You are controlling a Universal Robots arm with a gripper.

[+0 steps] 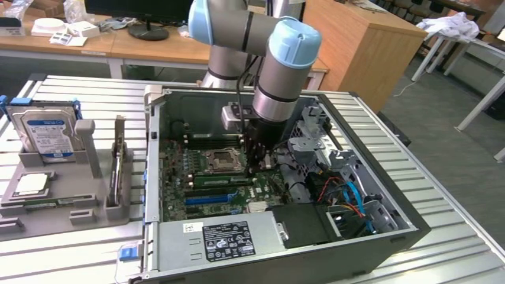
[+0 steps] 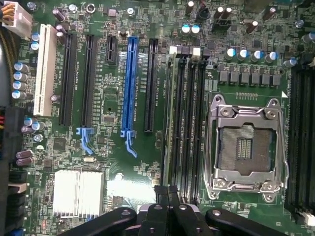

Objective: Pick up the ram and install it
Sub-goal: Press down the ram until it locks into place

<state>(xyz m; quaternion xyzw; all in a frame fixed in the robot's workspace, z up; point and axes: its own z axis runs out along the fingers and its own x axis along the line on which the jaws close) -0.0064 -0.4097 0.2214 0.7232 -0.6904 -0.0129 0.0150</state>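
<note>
The ram [image 2: 170, 123] is a thin green stick seen edge-on, standing in the memory slot nearest the blue expansion slot [image 2: 131, 83], beside the open processor socket [image 2: 243, 147]. In the exterior view it is a green strip [image 1: 222, 181] on the motherboard, just below the socket [image 1: 223, 160]. My gripper [image 1: 261, 168] is lowered inside the open computer case, right at the ram's end. Its dark fingertips [image 2: 169, 194] are pressed together over that end. I cannot tell whether they touch the stick.
The case's metal walls [image 1: 154, 154] surround the board. A power supply [image 1: 225, 239] and coloured cables [image 1: 351, 195] crowd the front and the exterior view's right. A grey tray [image 1: 55, 204] at the exterior view's left holds a blue-labelled hard drive [image 1: 47, 133] and a silver processor chip [image 1: 32, 184].
</note>
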